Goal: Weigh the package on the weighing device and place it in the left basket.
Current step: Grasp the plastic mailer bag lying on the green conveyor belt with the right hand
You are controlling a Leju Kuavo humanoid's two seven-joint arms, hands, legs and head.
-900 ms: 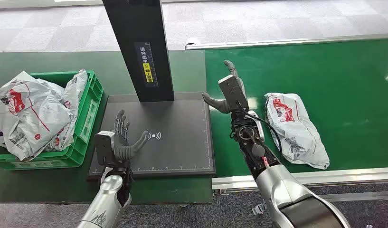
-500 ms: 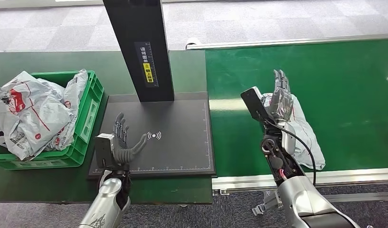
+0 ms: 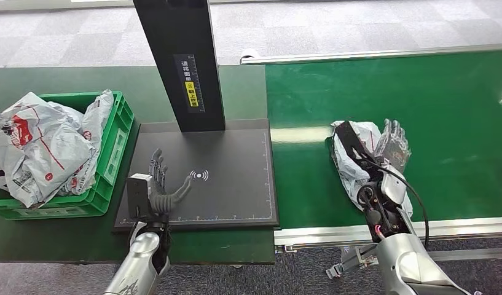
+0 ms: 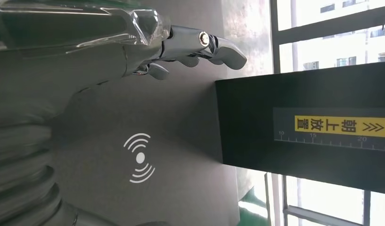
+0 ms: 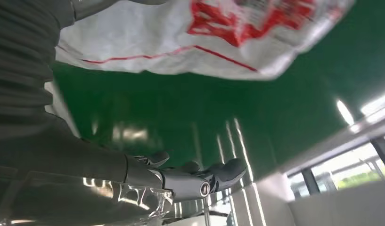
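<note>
Green conveyor surface (image 3: 457, 104): 1 package (image 3: 346, 157), not yet weighed. My right hand (image 3: 391, 144) has swung across from beside the scale (image 3: 236, 178) onto it, fingers spread, grasp unformed. Left hand (image 3: 159, 187) open over scale. Left basket (image 3: 116, 141) waits.

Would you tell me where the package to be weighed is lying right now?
In the head view, the package lies on the green conveyor belt, right of the black weighing device, with the right hand at it.
</note>
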